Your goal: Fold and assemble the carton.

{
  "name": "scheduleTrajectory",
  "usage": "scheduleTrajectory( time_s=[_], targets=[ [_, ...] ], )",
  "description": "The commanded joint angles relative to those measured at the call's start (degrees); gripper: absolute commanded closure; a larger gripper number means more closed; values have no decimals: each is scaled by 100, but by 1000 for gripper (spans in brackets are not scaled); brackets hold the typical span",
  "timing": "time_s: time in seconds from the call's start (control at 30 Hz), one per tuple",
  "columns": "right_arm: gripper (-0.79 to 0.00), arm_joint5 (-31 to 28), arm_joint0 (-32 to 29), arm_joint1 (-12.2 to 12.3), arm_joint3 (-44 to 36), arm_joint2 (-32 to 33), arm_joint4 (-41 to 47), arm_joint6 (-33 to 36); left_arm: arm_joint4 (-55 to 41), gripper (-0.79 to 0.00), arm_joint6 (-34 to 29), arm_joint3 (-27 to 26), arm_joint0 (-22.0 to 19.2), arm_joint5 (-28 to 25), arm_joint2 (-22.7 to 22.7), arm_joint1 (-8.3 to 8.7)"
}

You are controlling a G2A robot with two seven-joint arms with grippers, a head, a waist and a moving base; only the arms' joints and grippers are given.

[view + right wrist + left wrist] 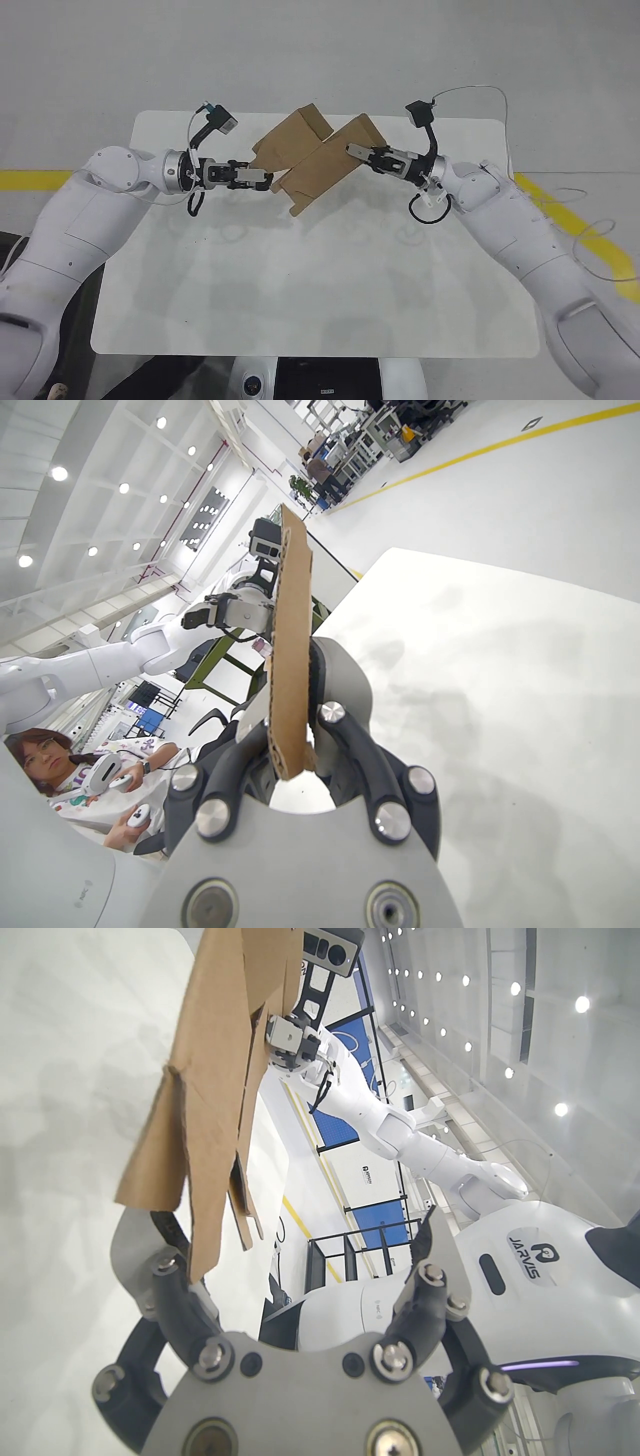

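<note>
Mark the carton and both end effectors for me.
carton (322,162), top view, on its flat brown middle panel.
left end effector (290,1233), left wrist view, gap midway between its spread fingertips.
right end effector (292,685), right wrist view, midway between fingertips clamping the carton's edge.

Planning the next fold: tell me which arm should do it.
Left, probably: the left pincer is open beside the carton, free to fold; the right pincer is clamped on the carton's edge, steadying it.

A white worktop (300,295) with rounded corners is seen standing on a pale grey floor (300,50), across which a yellow line (30,180) is painted beyond its left and right edges.
</note>
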Motion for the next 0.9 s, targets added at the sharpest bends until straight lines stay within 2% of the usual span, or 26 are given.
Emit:
scheduleTrajectory(
  time_s=[0.0,0.5,0.87],
  targets=[
    [0,16,-7,-35,39,25,-128,-119,11,-785,-27,-15,25,27,-43,5],
    [0,11,-96,-208,226,242,-575,-271,-66,-785,-56,-56,188,57,-451,43],
    [0,-49,-145,-290,216,409,-711,-193,-252,-785,-109,305,154,110,-621,-81]
  ],
)
